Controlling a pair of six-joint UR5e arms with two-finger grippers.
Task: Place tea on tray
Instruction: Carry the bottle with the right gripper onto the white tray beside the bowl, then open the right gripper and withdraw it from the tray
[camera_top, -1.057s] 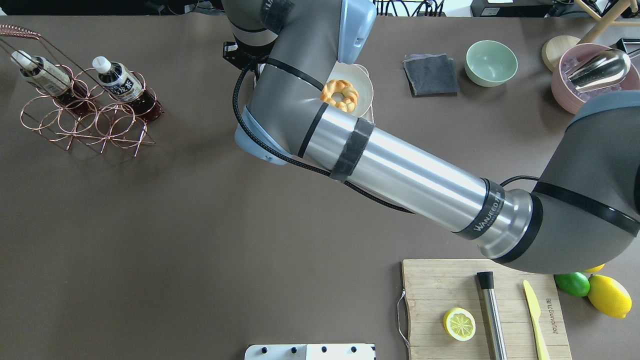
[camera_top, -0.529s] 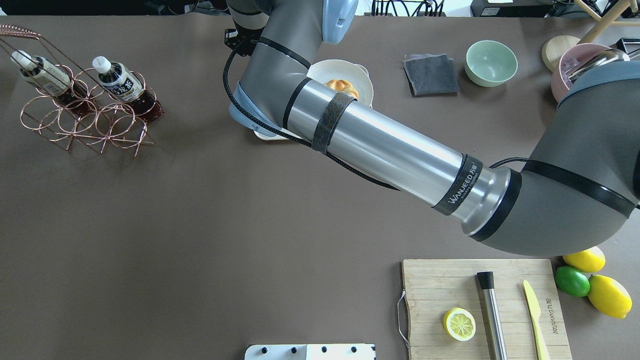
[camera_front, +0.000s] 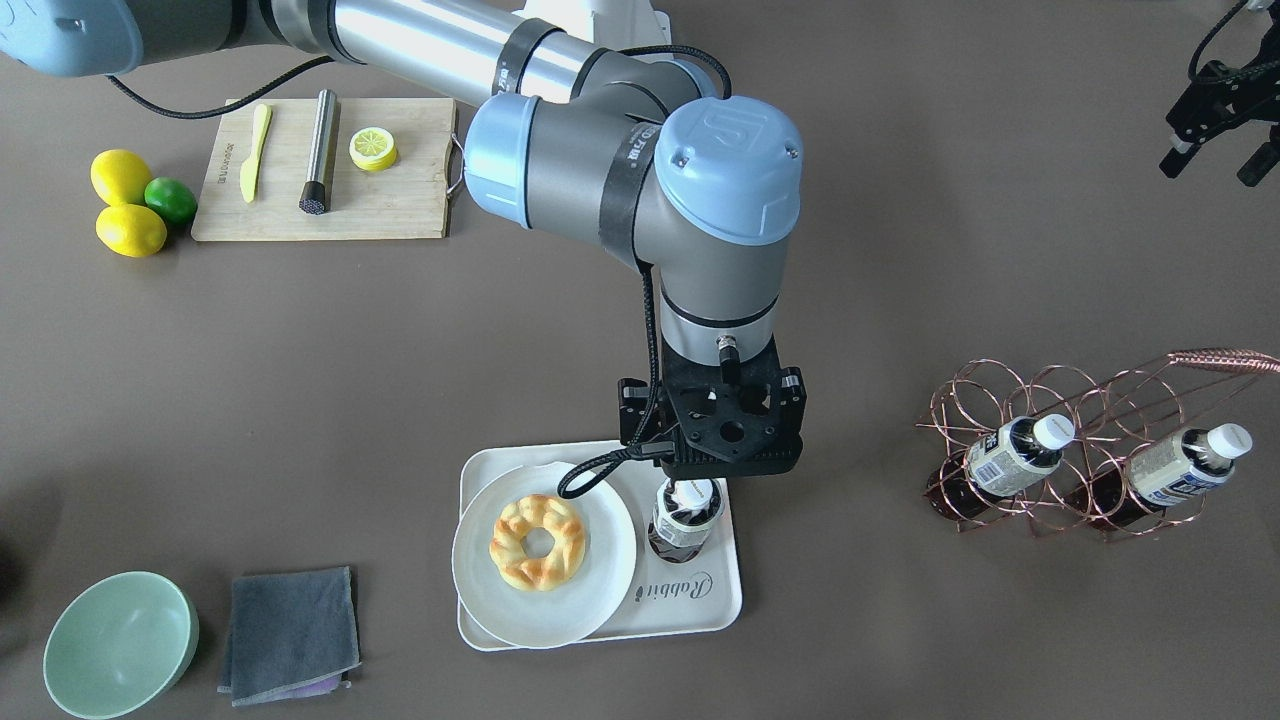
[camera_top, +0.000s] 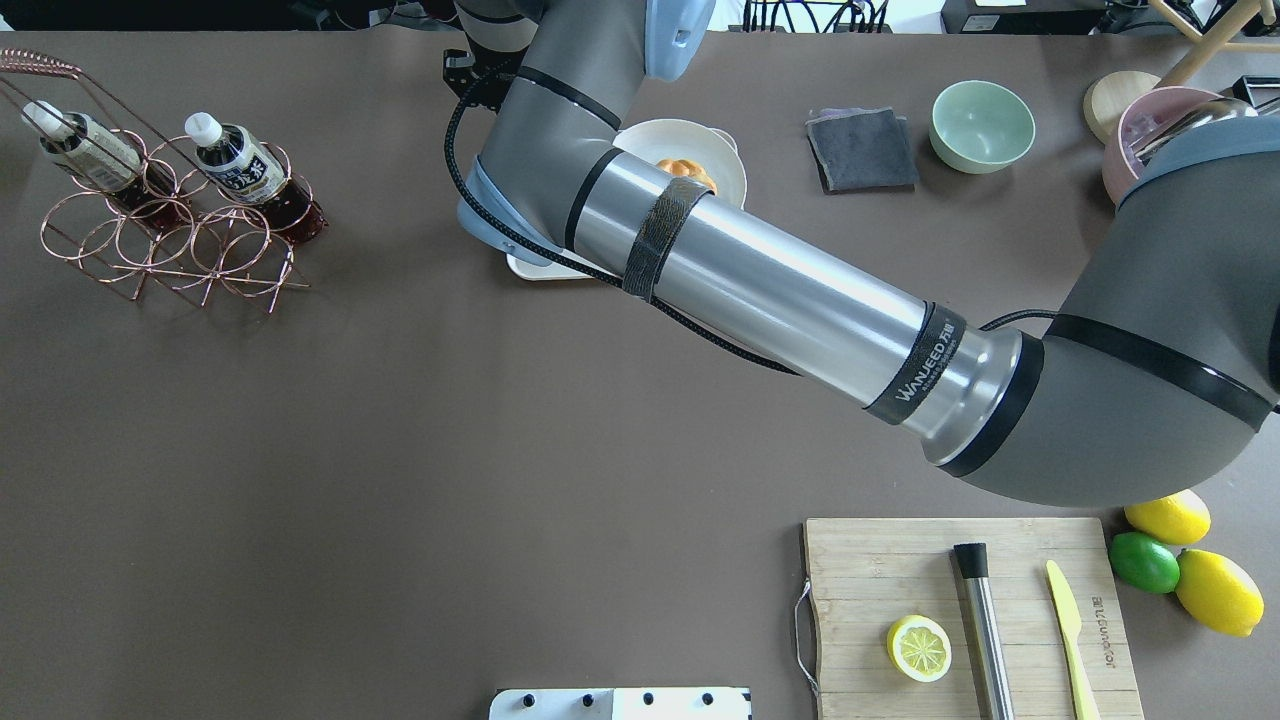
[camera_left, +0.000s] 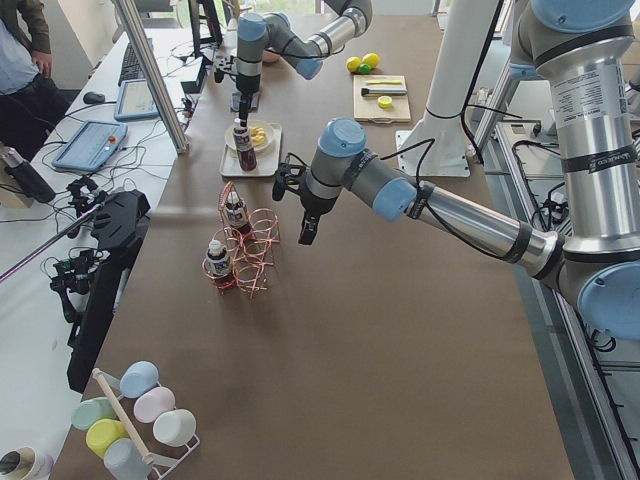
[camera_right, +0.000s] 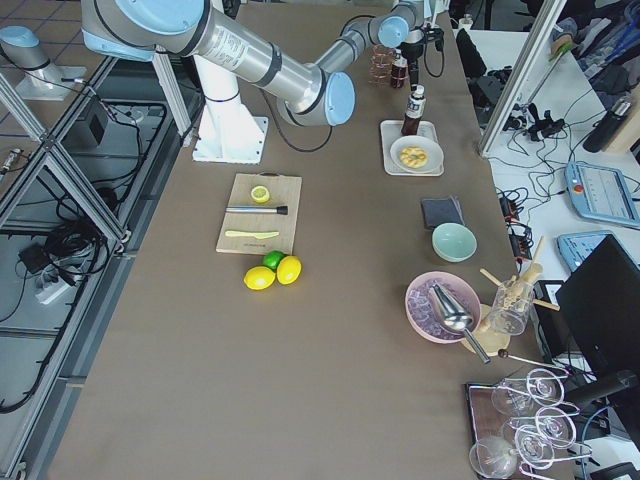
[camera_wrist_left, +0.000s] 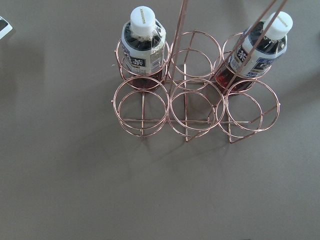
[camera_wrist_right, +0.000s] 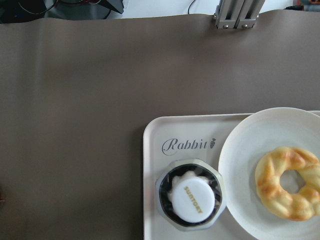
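Note:
The tea (camera_front: 686, 520) stands upright on the tray (camera_front: 700, 602), beside the "Rabbit" script. In the right wrist view the bottle's white cap (camera_wrist_right: 192, 200) is seen from straight above on the tray (camera_wrist_right: 152, 150), with no finger on it. My right gripper (camera_front: 706, 474) hangs directly over the cap, open and clear of the bottle; its black mount hides most of its fingers. My left gripper (camera_front: 1215, 150) is open and empty, off to the side of the wire rack. The overhead view shows a tray corner (camera_top: 540, 268) and part of the doughnut plate under my right arm.
A round white plate (camera_front: 600, 590) with a doughnut (camera_front: 537, 540) fills the tray's other half. A copper wire rack (camera_front: 1100, 440) holds two more bottles. There is also a cutting board (camera_top: 870, 560) with a lemon slice, a green bowl (camera_top: 982, 125), a grey cloth (camera_top: 862, 150), and lemons and a lime (camera_top: 1145, 562).
My right arm has swung toward the table's far side over the tray and now covers more of the doughnut plate. In the last half second it shifted only slightly.

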